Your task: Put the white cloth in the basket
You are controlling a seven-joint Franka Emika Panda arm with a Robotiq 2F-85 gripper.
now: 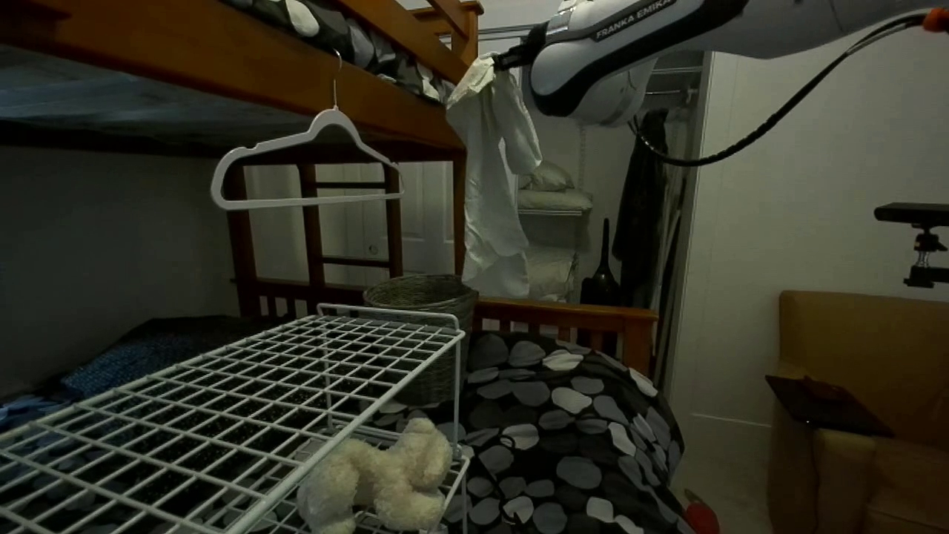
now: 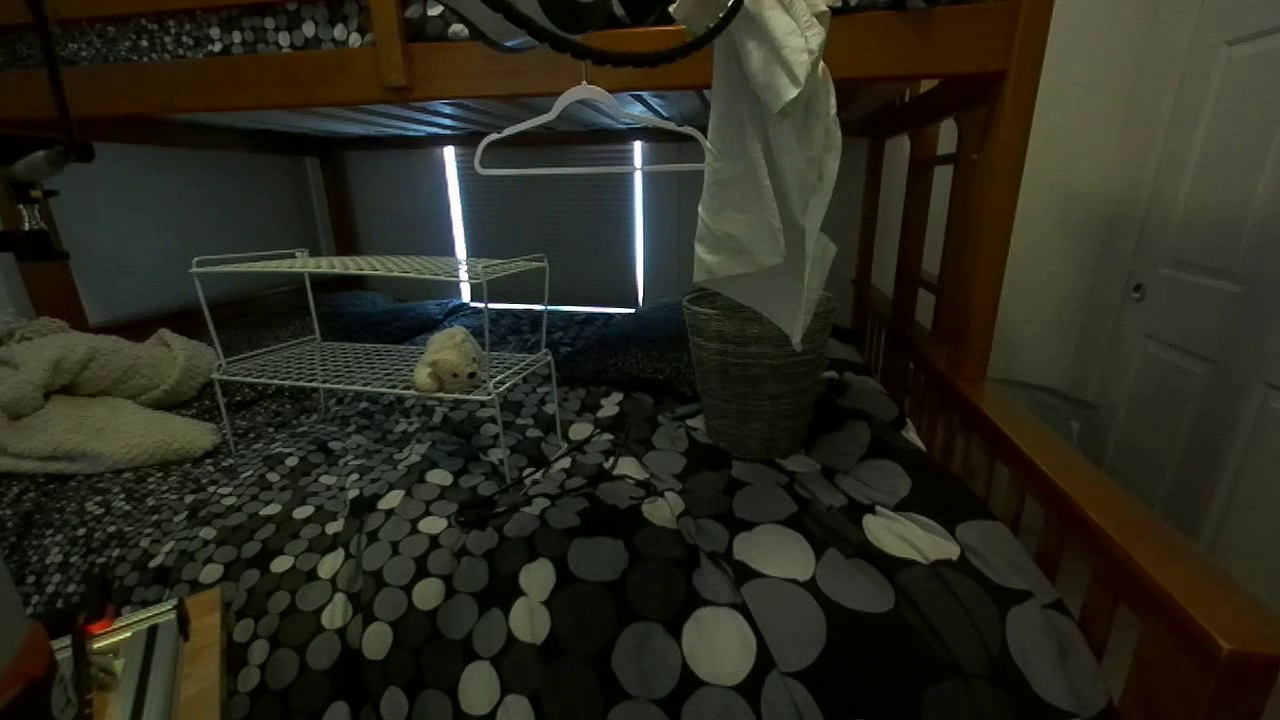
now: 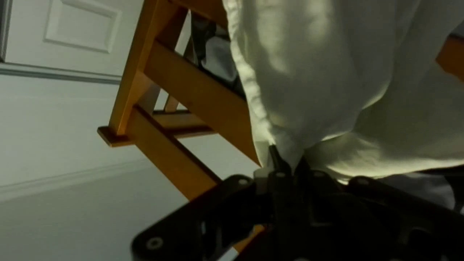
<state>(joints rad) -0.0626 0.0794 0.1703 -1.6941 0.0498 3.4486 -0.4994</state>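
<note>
The hand (image 3: 289, 162) pinches the upper end of the white cloth (image 1: 489, 200). In both exterior views its long axis runs twelve to six, free end pointing to six o'clock, hiding part of the basket (image 2: 750, 390); contact is unclear. A hanger (image 1: 311, 201) is at its nine.

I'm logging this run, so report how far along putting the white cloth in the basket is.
Done: the gripper has the white cloth pinched and aloft. In hand: the carry to the basket, whose rim the hanging cloth partly hides in both exterior views. Left: it isn't seen inside, so probably centre it, lower it and let go.
</note>
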